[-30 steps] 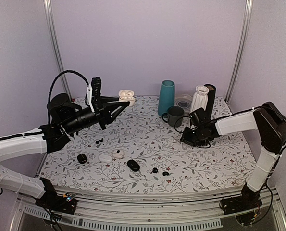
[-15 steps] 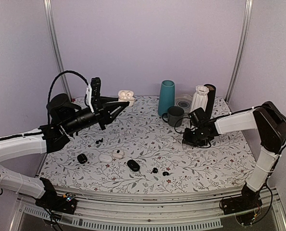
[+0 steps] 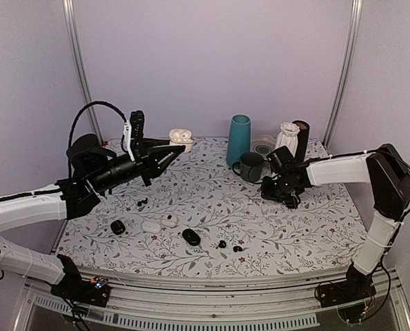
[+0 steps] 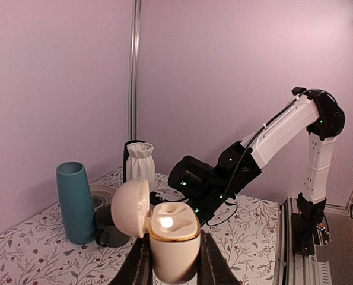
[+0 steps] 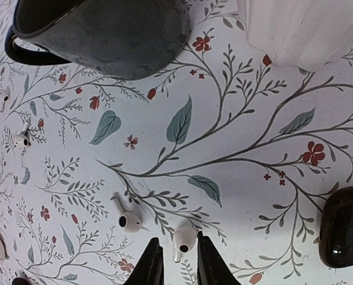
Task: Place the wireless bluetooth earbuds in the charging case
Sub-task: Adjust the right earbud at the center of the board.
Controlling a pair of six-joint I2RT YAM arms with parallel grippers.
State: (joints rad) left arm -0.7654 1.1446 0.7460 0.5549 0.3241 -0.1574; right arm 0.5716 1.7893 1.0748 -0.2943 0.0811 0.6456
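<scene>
Near mug [image 5: 105, 35] | right claw [image 5: 177, 243] straddles one white earbud [image 5: 185, 235] | left claw [image 4: 175, 248] clamps one open case [image 4: 173, 228]

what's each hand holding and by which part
Left hand: open white oval charging case, pinched across its lower body. Right hand: straddles a white stemmed earbud; grip unclear.

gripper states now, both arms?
Left gripper: closed, holding the open white charging case.
Right gripper: part open, straddling a white earbud.
</scene>
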